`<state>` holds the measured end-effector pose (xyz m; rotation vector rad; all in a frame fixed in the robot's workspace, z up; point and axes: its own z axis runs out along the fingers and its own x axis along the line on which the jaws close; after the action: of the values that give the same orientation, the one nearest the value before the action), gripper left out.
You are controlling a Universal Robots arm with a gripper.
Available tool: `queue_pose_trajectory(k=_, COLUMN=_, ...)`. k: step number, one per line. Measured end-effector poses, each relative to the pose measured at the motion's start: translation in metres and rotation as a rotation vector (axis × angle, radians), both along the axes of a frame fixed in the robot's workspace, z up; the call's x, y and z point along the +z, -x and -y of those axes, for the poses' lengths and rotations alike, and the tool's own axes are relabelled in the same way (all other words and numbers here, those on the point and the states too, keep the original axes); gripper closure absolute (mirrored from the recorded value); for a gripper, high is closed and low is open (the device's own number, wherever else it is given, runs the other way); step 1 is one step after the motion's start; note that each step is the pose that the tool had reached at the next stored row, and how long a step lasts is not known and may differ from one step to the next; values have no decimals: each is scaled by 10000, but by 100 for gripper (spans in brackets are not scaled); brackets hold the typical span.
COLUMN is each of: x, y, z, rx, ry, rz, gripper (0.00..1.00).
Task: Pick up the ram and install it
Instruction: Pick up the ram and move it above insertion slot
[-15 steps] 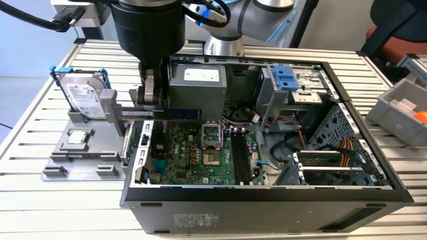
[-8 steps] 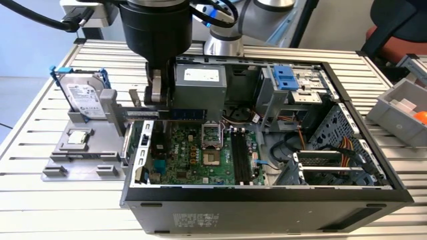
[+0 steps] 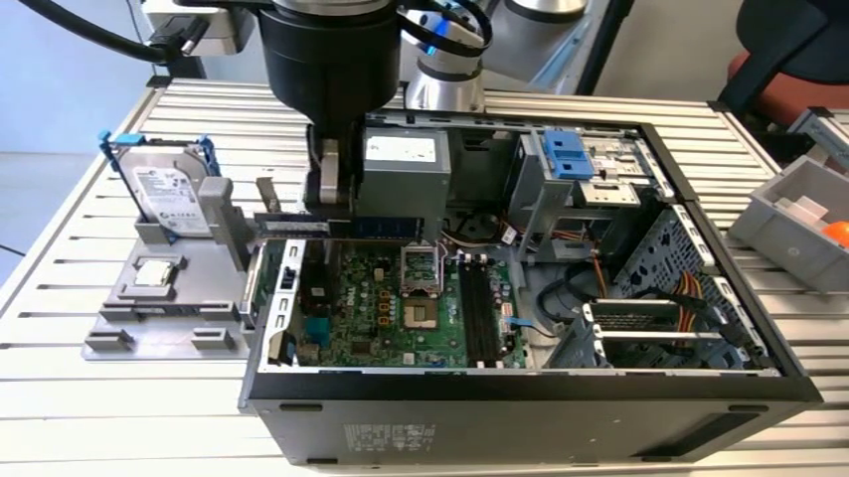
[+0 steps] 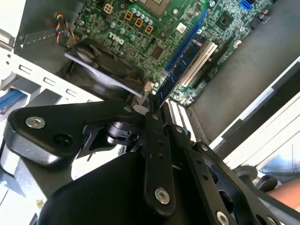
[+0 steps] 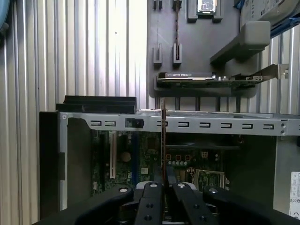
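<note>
We take the pick-up as done and the carry to the board as the step in hand. The black two-fingered gripper (image 3: 332, 204) hangs over the rear of the open black computer case (image 3: 531, 383), its fingers pinched narrow on the long, thin, dark blue-green ram stick (image 3: 388, 226). The ram sits clear above the green motherboard (image 3: 385, 308), touching nothing but the fingers as far as we can see, and it is not yet in any slot.

Seating it, as we judge, calls for the stick's lower edge to be lined up along one of the long black memory slots (image 3: 472, 303) beside the processor socket. In the exterior view the stick lies across their direction, so a turn of the wrist seems needed before a straight press.

The exterior view gives us those slots and how the stick lies to them. The first wrist view adds the ram (image 5: 163, 140) edge-on, a thin line running out from between the fingers (image 5: 151, 201) across the case's grey metal rim (image 5: 211, 125), with a green expansion card (image 5: 197, 77) standing beyond. The second wrist view offers the ram's flat face (image 4: 180, 70) — chips and all — reaching out over the board.
</note>
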<state>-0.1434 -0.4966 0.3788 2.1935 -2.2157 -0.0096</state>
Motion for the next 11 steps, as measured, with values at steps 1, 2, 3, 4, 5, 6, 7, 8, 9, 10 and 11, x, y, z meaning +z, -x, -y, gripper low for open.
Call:
queue_pose_trajectory(k=1, x=1, y=-14, z=0, rx=0, ry=2, rz=-1, gripper=100)
queue_pose_trajectory(k=2, x=1, y=-29, z=0, rx=0, ry=2, rz=-2, gripper=100)
queue_pose_trajectory(k=3, x=0, y=-43, z=0, rx=0, ry=-1, rz=0, gripper=100)
queue_pose_trajectory(k=4, x=1, y=-58, z=0, rx=0, ry=1, rz=-1, gripper=100)
queue_pose_trajectory(k=5, x=2, y=-72, z=0, rx=0, ry=3, rz=-2, gripper=100)
queue_pose_trajectory(k=6, x=0, y=-89, z=0, rx=1, ry=0, rz=0, gripper=100)
queue_pose_trajectory(k=7, x=1, y=-104, z=0, rx=0, ry=2, rz=-1, gripper=100)
queue_pose_trajectory(k=8, x=0, y=-119, z=0, rx=1, ry=1, rz=-1, gripper=100)
queue_pose_trajectory(k=9, x=1, y=-133, z=0, rx=0, ry=2, rz=-1, gripper=100)
queue_pose_trajectory(k=10, x=1, y=-147, z=0, rx=0, ry=2, rz=-1, gripper=100)
queue_pose_trajectory(k=11, x=2, y=-161, z=0, rx=0, ry=3, rz=-2, gripper=100)
